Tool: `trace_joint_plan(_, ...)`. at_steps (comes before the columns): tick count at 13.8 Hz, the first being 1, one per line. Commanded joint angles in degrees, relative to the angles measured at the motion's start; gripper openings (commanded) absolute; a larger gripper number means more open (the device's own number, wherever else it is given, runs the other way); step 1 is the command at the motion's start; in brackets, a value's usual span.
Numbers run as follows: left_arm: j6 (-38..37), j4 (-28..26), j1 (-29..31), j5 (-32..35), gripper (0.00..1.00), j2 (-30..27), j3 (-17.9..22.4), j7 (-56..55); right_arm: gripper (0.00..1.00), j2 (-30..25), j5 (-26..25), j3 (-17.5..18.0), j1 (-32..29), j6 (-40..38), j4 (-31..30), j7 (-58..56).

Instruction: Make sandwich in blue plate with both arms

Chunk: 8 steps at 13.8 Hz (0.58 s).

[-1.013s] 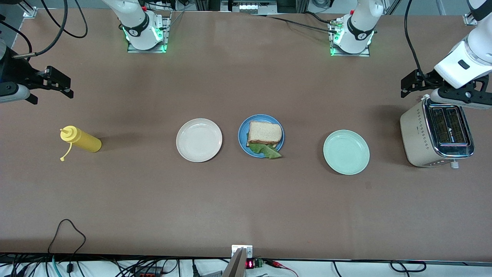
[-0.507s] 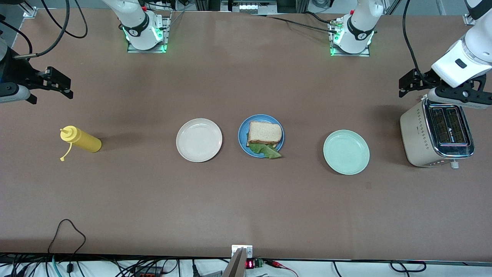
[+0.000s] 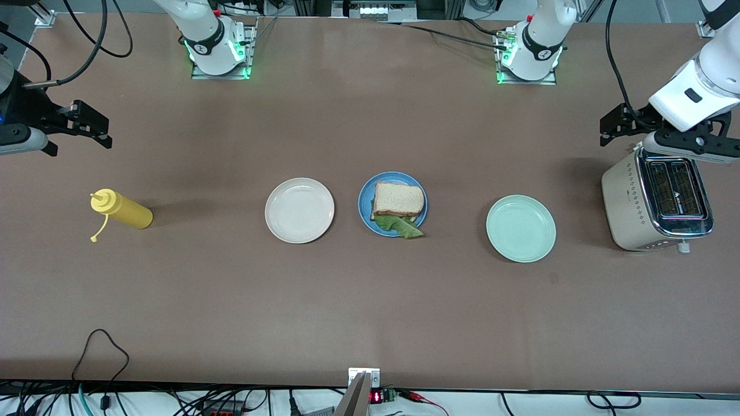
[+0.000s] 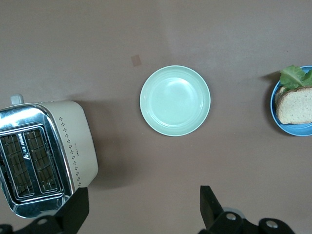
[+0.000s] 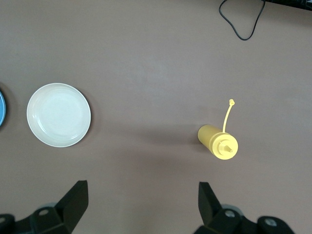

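The sandwich (image 3: 398, 200) lies on the blue plate (image 3: 364, 203) at the middle of the table, with a green lettuce leaf (image 3: 406, 229) poking out over the rim on the side nearer the front camera. In the left wrist view the sandwich (image 4: 296, 105) and blue plate (image 4: 291, 129) show at the frame's edge. My left gripper (image 3: 691, 149) (image 4: 142, 209) hangs open and empty over the toaster's edge toward the arm bases. Above the table at the right arm's end, my right gripper (image 3: 17, 140) (image 5: 141, 207) hangs open and empty too.
A cream-white plate (image 3: 299, 210) sits beside the blue one toward the right arm's end, and a mint-green plate (image 3: 521, 228) toward the left arm's end. A toaster (image 3: 656, 205) stands past the mint plate. A yellow squeeze bottle (image 3: 124, 210) lies near the right arm's end.
My left gripper has stayed almost still above the toaster. The right gripper has barely moved. Plates and sandwich are unchanged.
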Motion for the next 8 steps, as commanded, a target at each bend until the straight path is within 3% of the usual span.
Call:
trace_joint_plan(1,-0.93,0.69,-0.16,0.01,1.0,-0.2,-0.09,-0.6,1.0,-1.47,-0.27,0.23,0.2,-0.67,0.26,3.28)
trace_joint_plan(8,-0.84,0.77,-0.16,0.01,1.0,0.06,-0.18,-0.42,1.0,-1.3,-0.18,-0.21,-0.41,-0.77,0.35,3.12)
